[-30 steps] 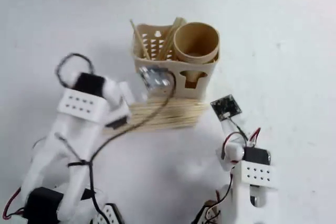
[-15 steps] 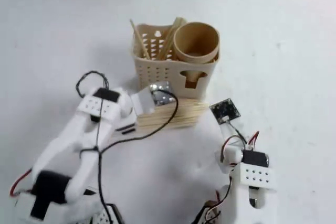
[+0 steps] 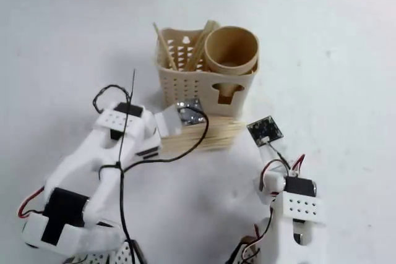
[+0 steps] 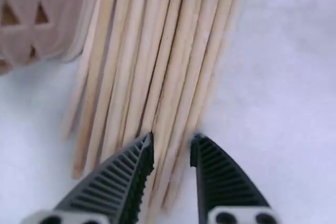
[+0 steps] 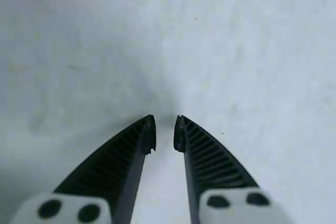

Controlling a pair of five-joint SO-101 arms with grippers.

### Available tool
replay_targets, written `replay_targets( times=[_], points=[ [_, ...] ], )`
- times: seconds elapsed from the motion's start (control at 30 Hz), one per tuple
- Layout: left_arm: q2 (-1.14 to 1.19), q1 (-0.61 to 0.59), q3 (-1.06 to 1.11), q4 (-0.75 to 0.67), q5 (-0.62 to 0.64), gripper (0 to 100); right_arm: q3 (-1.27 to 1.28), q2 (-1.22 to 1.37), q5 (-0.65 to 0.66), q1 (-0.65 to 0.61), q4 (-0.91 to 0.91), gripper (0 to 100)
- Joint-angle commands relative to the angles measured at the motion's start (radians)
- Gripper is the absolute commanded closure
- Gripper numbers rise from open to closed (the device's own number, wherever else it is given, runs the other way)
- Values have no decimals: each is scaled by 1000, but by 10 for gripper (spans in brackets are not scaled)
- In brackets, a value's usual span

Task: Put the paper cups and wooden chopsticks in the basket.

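Currently: one paper cup [image 3: 231, 51] and some wooden chopsticks [image 3: 166, 47] stand in the basket [image 3: 185, 85] at upper centre, while the remaining bundle [image 3: 216, 134] lies flat on the tabletop [image 3: 334, 60] close against the basket's near wall. At the bundle's left end the left hand [image 4: 172, 141], fingers apart, straddles a few sticks; the step looks like the pick-up, next needing a close and a lift clear of that wall. At lower right the right hand [image 5: 164, 129], narrowly apart and holding nothing, leaves open room around.
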Motion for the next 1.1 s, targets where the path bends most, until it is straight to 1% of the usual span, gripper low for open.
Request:
replay_targets(
  times=[0.0, 0.3, 0.43, 0.6, 0.7, 0.9, 1.07],
  points=[
    [-2, -8, -9, -43, -6, 894, -6, -15, 6, 8, -16, 926],
    [-2, -4, -6, -37, -2, 890, 9, -22, 6, 10, -16, 926],
    [-2, -1, 35, -43, -9, 895, 9, -22, 6, 10, -16, 926],
    [-12, -12, 44, -35, -9, 973, 9, -22, 6, 10, -16, 926],
    [-12, -12, 38, -31, -5, 977, 9, -22, 6, 10, -16, 926],
    [-13, -10, -48, 74, -3, 978, 11, -22, 6, 10, -16, 926],
    [-13, -7, -204, 235, -3, 978, 11, -22, 6, 10, -16, 926]
  ],
)
